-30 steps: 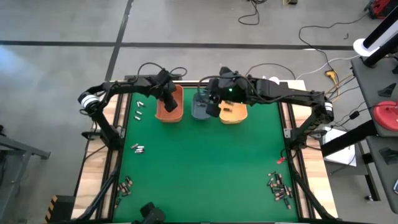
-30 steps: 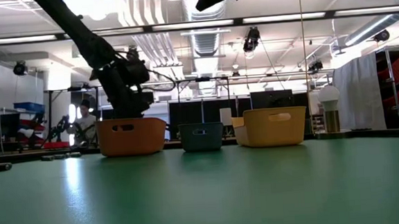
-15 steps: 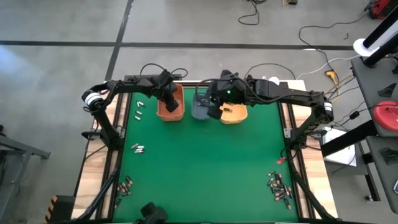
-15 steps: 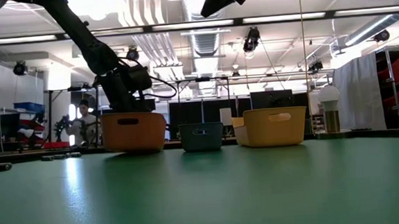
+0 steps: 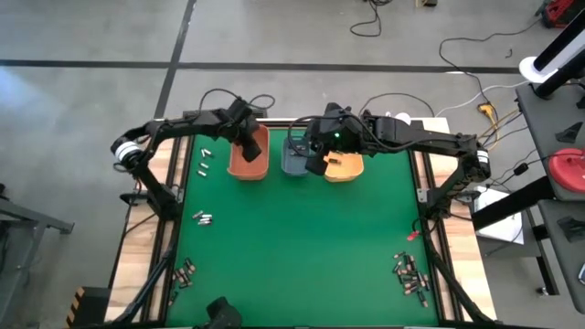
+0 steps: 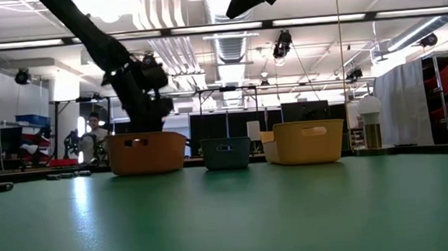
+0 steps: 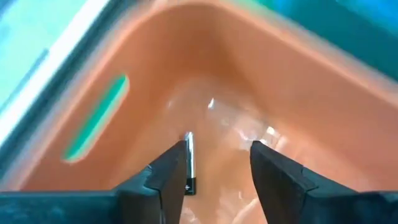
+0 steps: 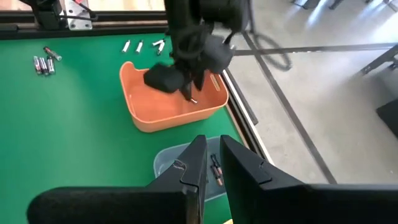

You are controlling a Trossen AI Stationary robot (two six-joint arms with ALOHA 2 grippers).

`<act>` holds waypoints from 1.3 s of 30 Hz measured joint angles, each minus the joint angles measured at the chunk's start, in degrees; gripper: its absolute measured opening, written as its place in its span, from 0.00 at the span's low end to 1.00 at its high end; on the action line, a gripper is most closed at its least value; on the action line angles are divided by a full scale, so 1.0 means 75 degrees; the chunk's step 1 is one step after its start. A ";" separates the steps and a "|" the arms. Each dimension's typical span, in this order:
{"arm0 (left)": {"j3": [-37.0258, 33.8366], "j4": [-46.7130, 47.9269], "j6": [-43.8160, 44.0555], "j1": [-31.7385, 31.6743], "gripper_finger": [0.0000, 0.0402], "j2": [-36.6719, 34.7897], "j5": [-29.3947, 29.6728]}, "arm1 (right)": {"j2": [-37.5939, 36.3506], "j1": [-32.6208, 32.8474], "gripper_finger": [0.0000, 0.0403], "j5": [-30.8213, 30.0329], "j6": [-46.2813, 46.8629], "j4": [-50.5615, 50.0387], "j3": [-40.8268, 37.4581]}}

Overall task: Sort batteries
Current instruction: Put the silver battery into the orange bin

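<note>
Batteries (image 5: 409, 274) lie near the table's front corners. Farther back, my left gripper (image 7: 214, 163) hangs inside the orange bin (image 5: 249, 163), fingers apart — one battery (image 7: 189, 163) lies beside a finger. My right gripper (image 8: 211, 163) hovers over the blue-grey bin (image 8: 166, 158), fingers nearly together.

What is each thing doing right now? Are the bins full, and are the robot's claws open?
Left gripper: open, over the orange plastic bin.
Orange plastic bin: upright, one thin battery inside.
Right gripper: hovering over the blue-grey plastic bin.
Blue-grey plastic bin: upright, dark batteries inside.
Yellow-orange plastic bin: upright, contents unclear.
Loose batteries: lying on the green mat.
</note>
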State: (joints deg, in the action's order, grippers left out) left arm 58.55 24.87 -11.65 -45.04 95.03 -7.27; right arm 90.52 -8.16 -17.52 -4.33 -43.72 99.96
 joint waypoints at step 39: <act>-0.2666 0.5338 0.3057 0.4001 0.38 -0.5002 0.0406 | 0.0044 0.0454 0.10 0.1136 -0.0508 0.1357 0.0962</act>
State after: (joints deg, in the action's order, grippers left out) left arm 38.55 64.90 11.28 -15.03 57.51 -4.22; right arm 90.85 -4.76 -8.99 -8.14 -33.55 107.18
